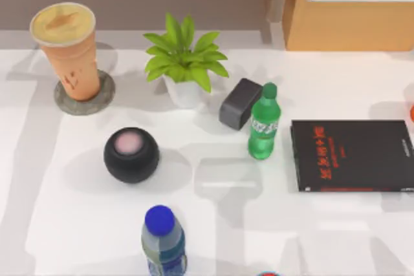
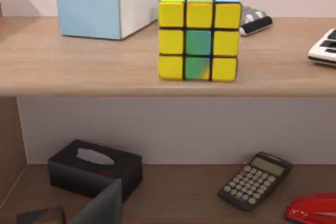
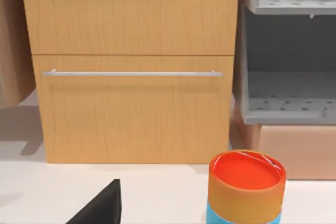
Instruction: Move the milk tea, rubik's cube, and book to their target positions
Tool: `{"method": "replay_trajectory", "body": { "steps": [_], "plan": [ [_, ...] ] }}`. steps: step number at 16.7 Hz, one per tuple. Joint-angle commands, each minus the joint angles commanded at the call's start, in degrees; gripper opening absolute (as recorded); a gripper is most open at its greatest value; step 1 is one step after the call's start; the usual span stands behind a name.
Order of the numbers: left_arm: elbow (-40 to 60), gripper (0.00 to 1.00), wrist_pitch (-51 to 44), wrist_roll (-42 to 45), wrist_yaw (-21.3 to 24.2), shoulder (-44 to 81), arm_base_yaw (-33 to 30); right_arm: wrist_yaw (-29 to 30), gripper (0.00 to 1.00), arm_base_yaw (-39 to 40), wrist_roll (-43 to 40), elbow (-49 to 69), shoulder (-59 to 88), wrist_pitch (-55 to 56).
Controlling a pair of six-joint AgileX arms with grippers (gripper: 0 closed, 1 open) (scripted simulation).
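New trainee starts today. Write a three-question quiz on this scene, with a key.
1. True or false: the tall tapered orange-brown milk tea cup stands on a round grey coaster.
2. Which shelf holds the yellow-faced rubik's cube? A upper wooden shelf, B lower shelf
3. Fill in: beside the cube on that shelf sits a light-blue ____ with white sides.

Key: 1 true; 2 A; 3 box

black book (image 1: pixel 352 155): red lettering on its cover, characters not legible;
green bottle (image 1: pixel 264 130): label print too small to read
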Motion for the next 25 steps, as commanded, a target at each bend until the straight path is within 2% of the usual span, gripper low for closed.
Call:
{"method": "replay_trajectory", "body": {
  "steps": [7,12,15,22,25],
  "plan": [
    [-35.8,1.0,-1.99,-0.38,-0.74,-37.7,0.44,0.0,1.0,0.0,0.0,0.0,0.0,0.0],
    [-53.6,1.0,-2.82,-0.57,-1.01,-56.61,0.55,0.0,1.0,0.0,0.0,0.0,0.0,0.0],
    [-58.25,1.0,-2.97,-0.59,-1.03,-61.42,0.51,0.0,1.0,0.0,0.0,0.0,0.0,0.0],
    [-58.63,1.0,-2.99,-0.59,-1.02,-61.81,0.51,-0.22,1.0,-0.25,0.0,0.54,0.57,0.33],
    [-58.63,1.0,-2.99,-0.59,-1.02,-61.81,0.51,-2.17,1.0,-2.45,-0.02,5.62,5.92,3.16]
  ]
}}
